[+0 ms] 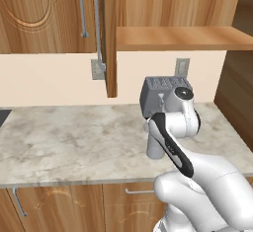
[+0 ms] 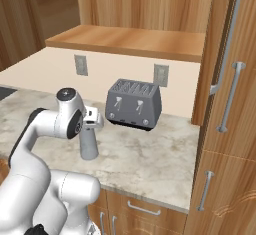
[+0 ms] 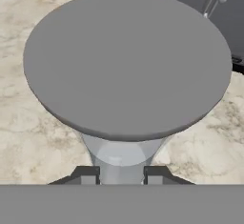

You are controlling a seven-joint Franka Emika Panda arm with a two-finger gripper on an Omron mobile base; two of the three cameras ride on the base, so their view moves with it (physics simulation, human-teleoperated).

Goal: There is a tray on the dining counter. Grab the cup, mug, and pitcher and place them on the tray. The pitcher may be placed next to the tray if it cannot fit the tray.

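The grey pitcher (image 1: 155, 150) stands upright on the marble worktop (image 1: 74, 137), just in front of the toaster. From above, my gripper (image 3: 121, 174) reaches down over the pitcher (image 3: 126, 66), whose wide flat top fills the hand view. Its two fingertips (image 3: 88, 174) press on either side of the narrow neck below that top. In the right base view the gripper (image 2: 92, 119) sits at the top of the pitcher (image 2: 89, 148), which still rests on the worktop. The tray, the dining counter, the cup and the mug are out of view.
A boxy grey toaster (image 2: 133, 104) stands against the back wall right behind the pitcher. A wooden shelf (image 2: 130, 41) and wall cabinets (image 1: 44, 14) hang above. A tall cabinet (image 2: 227, 104) closes off the right end of the worktop (image 2: 150, 154).
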